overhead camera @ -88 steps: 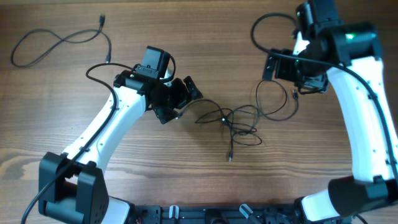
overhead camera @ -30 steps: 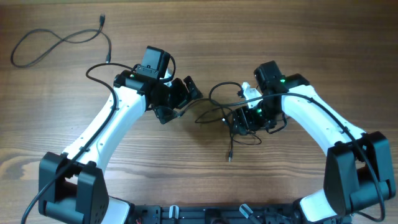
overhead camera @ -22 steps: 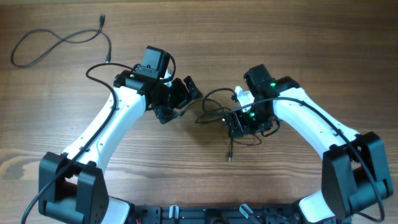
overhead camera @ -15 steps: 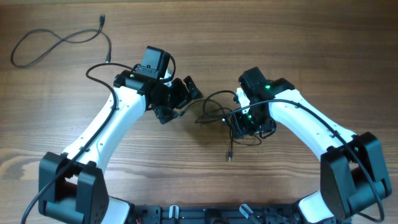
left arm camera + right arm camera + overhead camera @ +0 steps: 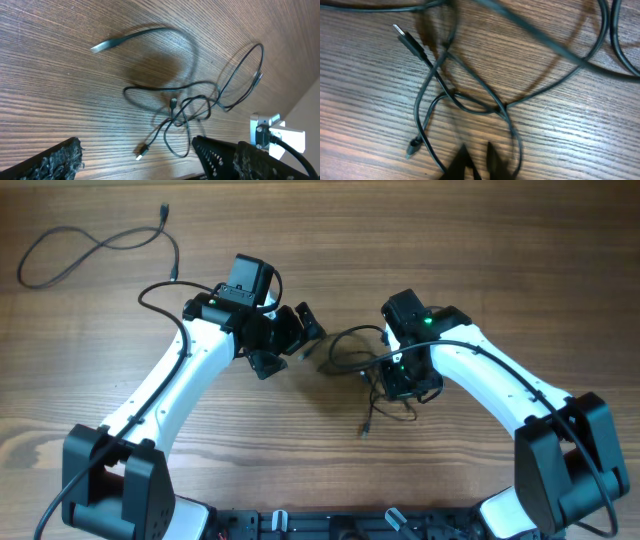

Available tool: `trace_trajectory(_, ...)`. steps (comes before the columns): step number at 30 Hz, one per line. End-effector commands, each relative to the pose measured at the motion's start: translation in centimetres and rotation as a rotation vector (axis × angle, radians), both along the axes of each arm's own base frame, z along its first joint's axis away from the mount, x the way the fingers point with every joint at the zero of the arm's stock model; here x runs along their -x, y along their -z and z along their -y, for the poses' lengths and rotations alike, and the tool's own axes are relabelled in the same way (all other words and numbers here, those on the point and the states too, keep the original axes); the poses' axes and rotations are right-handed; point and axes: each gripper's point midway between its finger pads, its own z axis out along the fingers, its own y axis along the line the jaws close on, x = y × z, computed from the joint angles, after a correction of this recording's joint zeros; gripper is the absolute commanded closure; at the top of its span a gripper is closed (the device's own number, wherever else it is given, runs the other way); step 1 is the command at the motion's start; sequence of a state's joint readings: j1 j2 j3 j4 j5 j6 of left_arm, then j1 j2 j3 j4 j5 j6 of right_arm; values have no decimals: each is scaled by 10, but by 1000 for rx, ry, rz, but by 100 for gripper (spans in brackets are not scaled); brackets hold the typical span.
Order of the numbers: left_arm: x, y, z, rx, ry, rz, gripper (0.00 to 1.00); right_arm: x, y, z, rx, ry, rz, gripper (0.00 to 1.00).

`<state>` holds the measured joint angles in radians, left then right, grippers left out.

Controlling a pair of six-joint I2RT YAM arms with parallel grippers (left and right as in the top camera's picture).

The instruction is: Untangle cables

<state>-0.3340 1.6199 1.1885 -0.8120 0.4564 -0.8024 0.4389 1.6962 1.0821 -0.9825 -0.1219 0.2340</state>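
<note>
**Right tool closed in the knot, left tool wide apart beside it**

The cables (image 5: 352, 360) lie bunched in a loose knot near the middle of the wooden counter (image 5: 480, 240), between the two arms. One strand trails from the knot toward the near edge and ends in a small plug (image 5: 364, 430). A loop arcs out on the far side, toward the left arm.

The right tool (image 5: 398, 385) points down into the right part of the knot. In the right wrist view its fingertips (image 5: 463, 159) stand together just above crossing strands. They are blurred, so I cannot tell whether a strand is pinched between them.

The left tool (image 5: 288, 342) hovers just left of the knot with its jaws wide apart and nothing in them. In the left wrist view its fingers (image 5: 55, 160) sit at either side, with the knot on the counter beyond them.

A separate cable (image 5: 90, 248) lies in a wavy line at the far left corner, well apart from the knot.
</note>
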Motion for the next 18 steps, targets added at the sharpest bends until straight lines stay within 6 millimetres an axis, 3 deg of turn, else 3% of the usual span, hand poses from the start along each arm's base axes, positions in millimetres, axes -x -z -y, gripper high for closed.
trace_trajectory(1, 0, 5, -3, -17, -4, -11, 0, 2, 1, 3, 19, 34, 0, 96)
trace_trajectory(5, 0, 6, -3, -18, -5, -15, 0, 2, -22, -19, -94, 6, -29, 96)
trace_trajectory(11, 0, 6, -3, -18, -5, -15, 0, -7, -131, -55, -318, -128, 23, 96)
trace_trajectory(18, 0, 6, -3, -19, -5, -15, 0, -22, -270, -74, -504, -192, 304, 96)
